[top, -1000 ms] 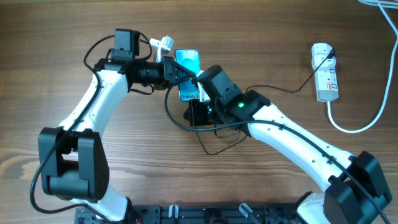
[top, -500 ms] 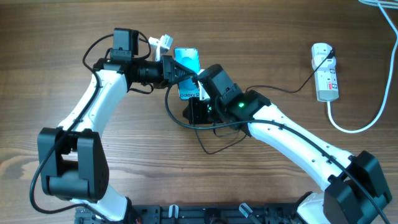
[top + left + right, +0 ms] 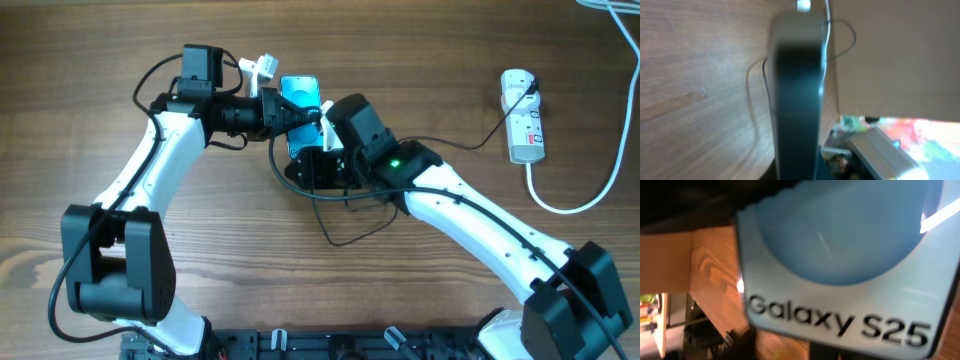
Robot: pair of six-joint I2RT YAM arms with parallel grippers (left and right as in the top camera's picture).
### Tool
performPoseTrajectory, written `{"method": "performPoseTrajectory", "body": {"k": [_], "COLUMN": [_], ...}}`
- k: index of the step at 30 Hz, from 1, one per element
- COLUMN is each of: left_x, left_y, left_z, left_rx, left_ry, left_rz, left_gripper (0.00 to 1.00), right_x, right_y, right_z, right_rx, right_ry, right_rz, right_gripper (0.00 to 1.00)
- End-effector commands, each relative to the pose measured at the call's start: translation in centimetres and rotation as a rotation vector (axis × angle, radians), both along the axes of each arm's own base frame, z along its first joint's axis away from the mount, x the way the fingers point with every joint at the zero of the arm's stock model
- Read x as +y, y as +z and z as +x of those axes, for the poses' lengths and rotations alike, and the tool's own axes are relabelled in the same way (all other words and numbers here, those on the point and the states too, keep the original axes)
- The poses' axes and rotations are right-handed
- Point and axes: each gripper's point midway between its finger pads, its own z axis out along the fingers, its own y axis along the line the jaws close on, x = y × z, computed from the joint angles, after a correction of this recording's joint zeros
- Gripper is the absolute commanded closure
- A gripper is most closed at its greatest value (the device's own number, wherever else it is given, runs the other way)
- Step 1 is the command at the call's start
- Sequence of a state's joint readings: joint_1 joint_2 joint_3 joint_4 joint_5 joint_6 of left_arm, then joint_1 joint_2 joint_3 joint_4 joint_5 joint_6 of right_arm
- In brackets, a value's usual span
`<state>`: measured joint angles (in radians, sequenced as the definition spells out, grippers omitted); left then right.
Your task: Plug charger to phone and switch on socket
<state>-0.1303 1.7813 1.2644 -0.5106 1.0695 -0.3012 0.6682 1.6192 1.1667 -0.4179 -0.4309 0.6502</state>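
My left gripper (image 3: 283,108) is shut on the phone (image 3: 301,98) and holds it off the table with its teal screen facing up. In the left wrist view the phone (image 3: 795,100) is a dark edge-on slab. My right gripper (image 3: 318,168) sits at the phone's lower end and covers it, jaws apart. Close up, the phone's white strip (image 3: 840,320) fills the right wrist view above my right gripper (image 3: 805,352), with bare wood between the fingers. The charger cable (image 3: 470,140) runs from the socket (image 3: 525,118) under my right arm. Its connector is hidden.
The socket's thick white cord (image 3: 590,200) curves along the right edge. The charger cable loops on the wood (image 3: 345,238) below my right wrist. My two arms meet over the upper middle of the table.
My right gripper has opened and shifted up against the phone's lower end, so the white strip no longer shows from overhead. The left arm and phone have held still.
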Motion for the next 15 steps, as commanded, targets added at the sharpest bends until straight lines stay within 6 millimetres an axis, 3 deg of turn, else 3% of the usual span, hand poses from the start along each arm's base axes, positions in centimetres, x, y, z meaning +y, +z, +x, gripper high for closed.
{"method": "performPoseTrajectory", "body": {"k": [1, 6, 10, 15], "left_x": [-0.5, 0.1, 0.1, -0.6], "left_y": [1.3, 1.2, 1.2, 3.0], "left_z": [-1.1, -0.9, -1.0, -2.1], "left_rx": [0.003, 0.013, 0.014, 0.005], "left_ry": [-0.039, -0.023, -0.026, -0.097], "left_rz": [-0.052, -0.052, -0.056, -0.160], "left_gripper": [0.96, 0.96, 0.96, 0.96], "right_x": [-0.7, -2.6, -3.6, -3.8], "right_y": [0.4, 0.2, 1.7, 5.6], "right_z": [1.8, 2.0, 2.2, 3.1], "right_rx": [-0.076, -0.017, -0.028, -0.092], "right_ry": [0.003, 0.025, 0.127, 0.222], "right_rz": [-0.014, 0.011, 0.125, 0.339], "right_gripper": [0.00, 0.00, 0.01, 0.25]}}
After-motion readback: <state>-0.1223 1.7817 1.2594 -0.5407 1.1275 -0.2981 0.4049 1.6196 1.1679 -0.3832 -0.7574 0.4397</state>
